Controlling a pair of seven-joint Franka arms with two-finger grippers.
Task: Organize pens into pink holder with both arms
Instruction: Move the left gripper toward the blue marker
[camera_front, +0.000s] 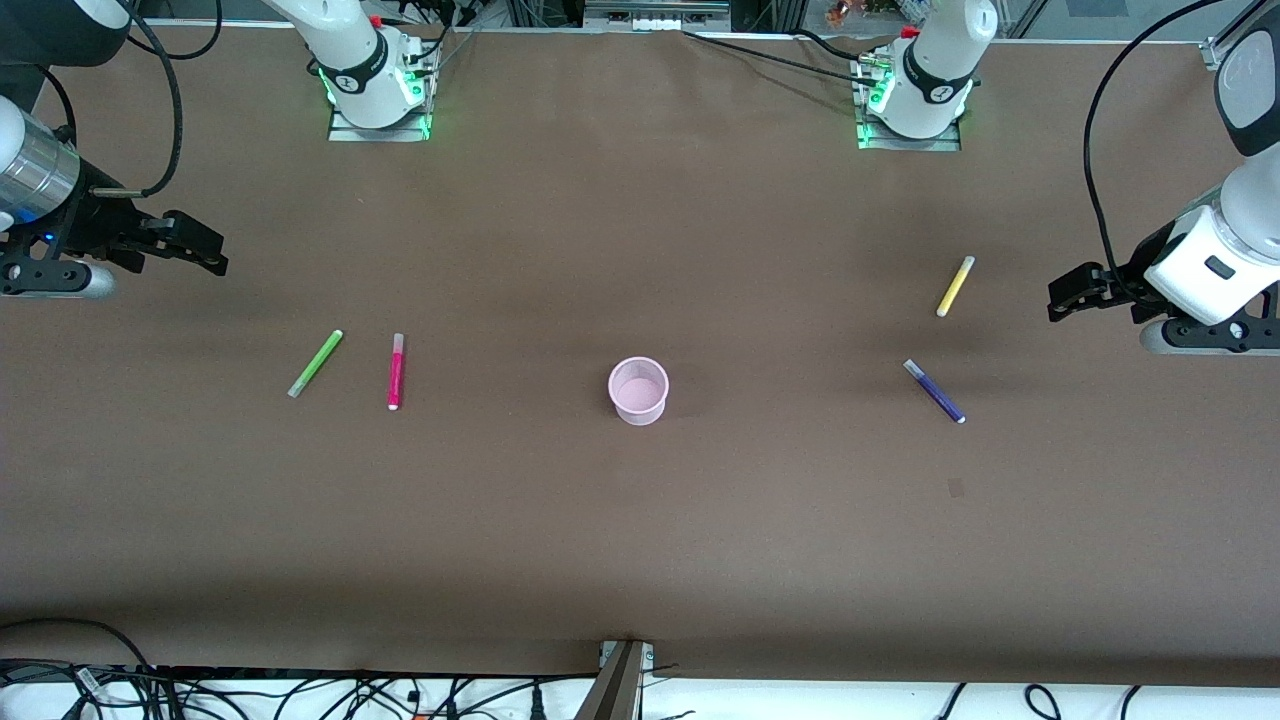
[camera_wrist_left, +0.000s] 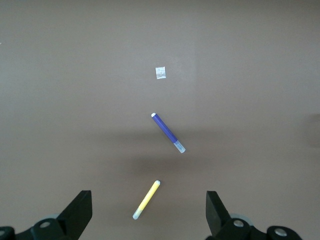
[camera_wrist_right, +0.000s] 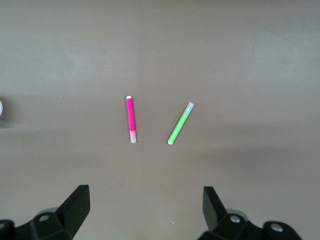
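Covering the table (camera_front: 640, 520), plain brown paper holds four pens and pink holder (camera_front: 638, 391); both grippers' fingers spread apart.

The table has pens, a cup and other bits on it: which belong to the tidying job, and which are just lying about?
Job:
- light green marker pen
- magenta pink marker pen
- yellow marker pen
- dark purple marker pen
- pale pink translucent plastic cup

Lying about:
- small pale tape scrap
- cables along the table edge

Matt brown table (camera_front: 640, 540), translucent plastic holder (camera_front: 638, 391)
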